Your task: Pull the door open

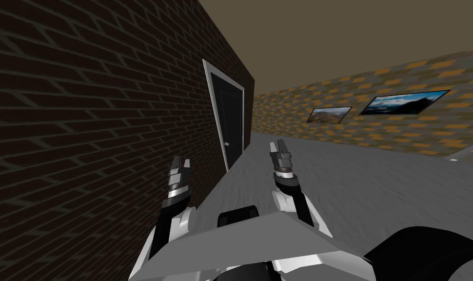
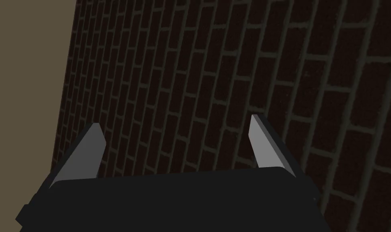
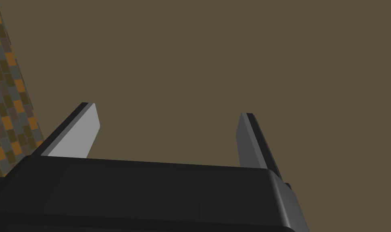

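A black door [image 1: 230, 124] in a white frame stands shut in the dark brick wall [image 1: 94, 122] ahead on my left, with a small round knob [image 1: 226, 144] at its near edge. Both arms are raised in front of my chest, well short of the door. My left gripper [image 1: 181, 164] is open beside the brick wall, which fills the space past its fingers [image 2: 176, 129]. My right gripper [image 1: 278, 146] is open too [image 3: 168, 114], holding nothing, and it stands to the right of the door over the grey floor.
A grey floor [image 1: 367, 180] runs ahead along the dark brick wall. A wall of grey and orange bricks [image 1: 425, 131] on the right carries two framed landscape pictures [image 1: 328, 115]. A dark rounded shape [image 1: 425, 253] sits at the bottom right.
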`<state>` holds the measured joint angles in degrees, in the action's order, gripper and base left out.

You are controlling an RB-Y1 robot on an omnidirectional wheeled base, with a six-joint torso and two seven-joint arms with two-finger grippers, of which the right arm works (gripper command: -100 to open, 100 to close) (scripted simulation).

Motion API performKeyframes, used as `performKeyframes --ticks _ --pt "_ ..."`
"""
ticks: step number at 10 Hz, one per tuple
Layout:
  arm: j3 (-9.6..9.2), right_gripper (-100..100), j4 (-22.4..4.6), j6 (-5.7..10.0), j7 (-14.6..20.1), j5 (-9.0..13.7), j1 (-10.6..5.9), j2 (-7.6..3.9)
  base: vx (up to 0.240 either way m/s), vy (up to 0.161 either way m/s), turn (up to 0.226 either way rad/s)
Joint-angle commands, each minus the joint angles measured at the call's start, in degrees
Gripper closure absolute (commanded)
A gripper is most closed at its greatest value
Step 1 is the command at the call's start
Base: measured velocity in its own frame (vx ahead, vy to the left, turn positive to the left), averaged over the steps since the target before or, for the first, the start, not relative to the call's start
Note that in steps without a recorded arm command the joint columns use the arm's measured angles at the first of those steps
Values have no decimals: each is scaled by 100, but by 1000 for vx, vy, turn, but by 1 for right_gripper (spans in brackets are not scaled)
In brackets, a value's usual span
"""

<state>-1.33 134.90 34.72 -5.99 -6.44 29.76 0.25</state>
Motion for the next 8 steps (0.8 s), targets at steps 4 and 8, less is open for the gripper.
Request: performKeyframes --ticks 4,8 --pt "76 -100 -481 97 -274 -138 -171 -105 68 -12 73" --pt "149 -100 -945 190 -538 -272 -335 -187 72 -14 72"
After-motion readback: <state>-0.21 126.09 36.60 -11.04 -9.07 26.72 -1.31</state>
